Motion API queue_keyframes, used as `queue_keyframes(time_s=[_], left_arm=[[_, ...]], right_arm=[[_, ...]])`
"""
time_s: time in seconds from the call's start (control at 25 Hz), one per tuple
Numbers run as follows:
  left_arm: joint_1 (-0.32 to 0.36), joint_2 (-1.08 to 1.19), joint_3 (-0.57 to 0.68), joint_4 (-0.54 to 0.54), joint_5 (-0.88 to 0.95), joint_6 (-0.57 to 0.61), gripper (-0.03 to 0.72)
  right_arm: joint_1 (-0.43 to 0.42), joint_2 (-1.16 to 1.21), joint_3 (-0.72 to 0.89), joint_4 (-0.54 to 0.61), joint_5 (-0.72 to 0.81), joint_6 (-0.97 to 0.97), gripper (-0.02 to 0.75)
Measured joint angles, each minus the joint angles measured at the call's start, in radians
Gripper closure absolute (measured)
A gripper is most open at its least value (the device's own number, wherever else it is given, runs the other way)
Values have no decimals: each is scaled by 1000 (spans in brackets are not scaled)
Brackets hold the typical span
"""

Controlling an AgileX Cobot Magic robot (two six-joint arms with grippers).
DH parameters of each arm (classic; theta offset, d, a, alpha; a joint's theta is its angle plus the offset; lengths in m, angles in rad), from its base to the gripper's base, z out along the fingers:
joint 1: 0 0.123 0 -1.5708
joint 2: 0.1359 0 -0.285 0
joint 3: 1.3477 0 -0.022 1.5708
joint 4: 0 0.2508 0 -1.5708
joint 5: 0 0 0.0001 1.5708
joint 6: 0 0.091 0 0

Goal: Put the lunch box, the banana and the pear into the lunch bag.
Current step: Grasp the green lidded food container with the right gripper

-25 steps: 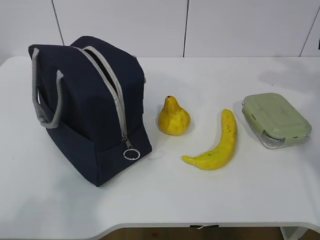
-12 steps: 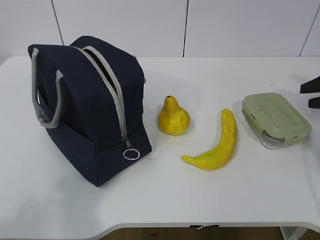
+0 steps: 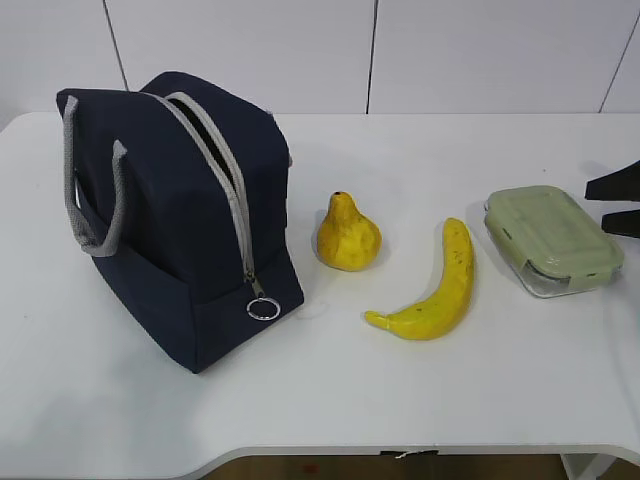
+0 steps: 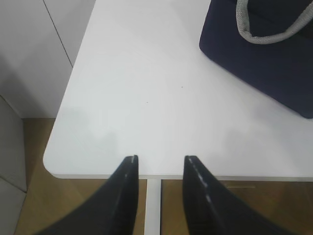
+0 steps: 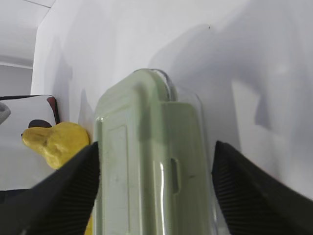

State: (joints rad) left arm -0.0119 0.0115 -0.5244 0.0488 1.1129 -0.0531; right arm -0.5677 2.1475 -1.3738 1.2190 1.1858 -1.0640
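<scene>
From the exterior view, we saw the lunch bag [image 3: 175, 215] standing on the desk [image 3: 400, 400] at the left, zipper open. The pear [image 3: 347, 235], the banana [image 3: 435, 288] and the lunch box [image 3: 552, 240] lay apart to its right. The right hand [image 3: 618, 203] showed at the frame's edge by the box.

In the left wrist view, the left hand [image 4: 159, 164] hung partly spread and empty over the desk edge, the bag [image 4: 264, 49] well apart.

In the right wrist view, the right hand [image 5: 154, 161] was spread wide astride the lunch box [image 5: 151, 166], not touching it. We judged the box rigid, its smooth lid slippery, and best clamped across its short sides.
</scene>
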Motion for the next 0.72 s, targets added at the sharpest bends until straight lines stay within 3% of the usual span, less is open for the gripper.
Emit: queue_keyframes(time_s=[0.12, 0.72], left_arm=[[0, 0, 0, 0, 0, 0, 447], [0, 0, 0, -2, 0, 0, 447]], right_arm=[[0, 25, 0, 20, -2, -11, 128], [0, 70, 1, 89, -10, -20, 127]])
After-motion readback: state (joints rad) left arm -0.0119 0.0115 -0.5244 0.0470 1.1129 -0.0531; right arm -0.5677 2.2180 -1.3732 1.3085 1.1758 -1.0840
